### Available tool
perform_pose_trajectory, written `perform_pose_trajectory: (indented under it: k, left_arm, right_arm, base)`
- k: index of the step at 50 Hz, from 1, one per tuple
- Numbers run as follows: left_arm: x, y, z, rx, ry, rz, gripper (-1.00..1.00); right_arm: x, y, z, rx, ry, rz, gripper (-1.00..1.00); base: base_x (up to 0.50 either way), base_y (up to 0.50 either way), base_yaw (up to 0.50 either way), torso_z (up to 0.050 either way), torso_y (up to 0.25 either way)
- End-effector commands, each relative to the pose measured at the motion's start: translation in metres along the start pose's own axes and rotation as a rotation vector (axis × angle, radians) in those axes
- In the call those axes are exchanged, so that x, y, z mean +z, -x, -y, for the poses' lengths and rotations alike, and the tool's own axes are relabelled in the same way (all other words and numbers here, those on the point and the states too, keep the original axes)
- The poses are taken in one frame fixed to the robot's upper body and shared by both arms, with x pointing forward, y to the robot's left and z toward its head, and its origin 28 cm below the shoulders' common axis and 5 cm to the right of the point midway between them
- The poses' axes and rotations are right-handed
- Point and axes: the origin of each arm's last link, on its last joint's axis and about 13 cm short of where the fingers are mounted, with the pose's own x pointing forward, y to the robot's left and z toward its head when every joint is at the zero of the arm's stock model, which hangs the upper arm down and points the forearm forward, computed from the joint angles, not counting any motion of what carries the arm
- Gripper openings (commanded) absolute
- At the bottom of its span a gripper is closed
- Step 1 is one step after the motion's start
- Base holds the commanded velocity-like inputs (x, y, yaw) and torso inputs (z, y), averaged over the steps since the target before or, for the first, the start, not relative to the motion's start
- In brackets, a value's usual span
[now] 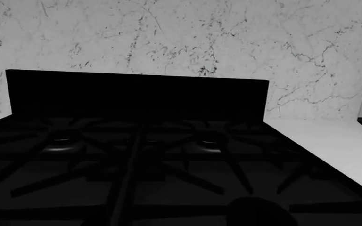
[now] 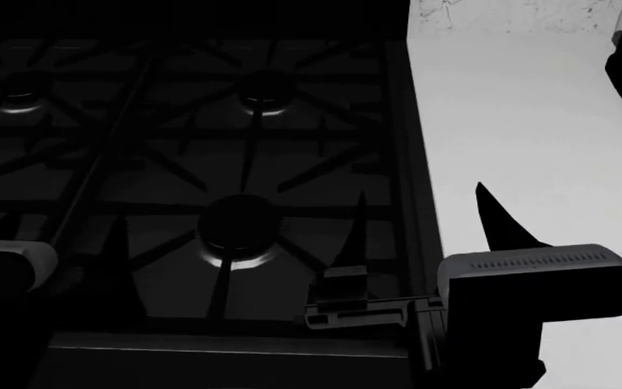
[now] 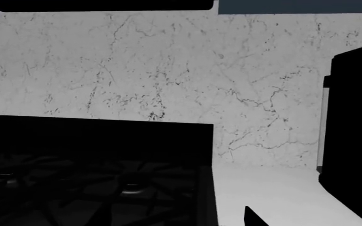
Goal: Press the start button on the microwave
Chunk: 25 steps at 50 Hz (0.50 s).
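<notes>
Stove black, beside white counter; marble backsplash behind; hands' state unclear.

Black stove, white countertop, grey-veined marble wall, seemingly.

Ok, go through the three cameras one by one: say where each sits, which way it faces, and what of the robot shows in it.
Head view: on the robot's head, looking down on the stove and white counter; the right arm shows low, the left arm at the edge.
Left wrist view: low over the stove, facing the marble wall; a dark rounded shape at the frame's edge may be the robot's.
Right wrist view: facing the same wall; a dark tip shows.
Both wrist views share the stove's back panel.
</notes>
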Motion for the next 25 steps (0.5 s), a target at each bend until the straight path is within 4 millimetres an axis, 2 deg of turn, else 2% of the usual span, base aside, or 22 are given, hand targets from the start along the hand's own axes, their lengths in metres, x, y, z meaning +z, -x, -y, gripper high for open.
perform_pose_trajectory:
  k: [1, 18, 25]
  left_arm:
    - [-0.0016, -0.0001, -0.0005, -0.001, 0.001, 0.000, 1.00]
    - [-0.0026, 0.0014, 0.0007, -0.006, -0.002, 0.003, 1.00]
    - [-0.0029, 0.0017, 0.0006, -0.010, -0.003, 0.007, 1.00]
  right_arm:
    - [-0.0038, 0.0001, -0.0009, 0.009, -0.008, -0.006, 1.00]
    - [-0.0068, 0.0000, -0.0013, 0.007, -0.017, -0.023, 1.00]
    - [-0.0061, 0.0004, -0.0024, 0.009, -0.025, -0.023, 1.00]
  base:
    - [0.42, -0.05, 0.00, 0.000, 0.000]
    - [0.36, 0.00, 0.00, 0.000, 0.001]
    - [0.02, 0.00, 0.00, 0.000, 0.000]
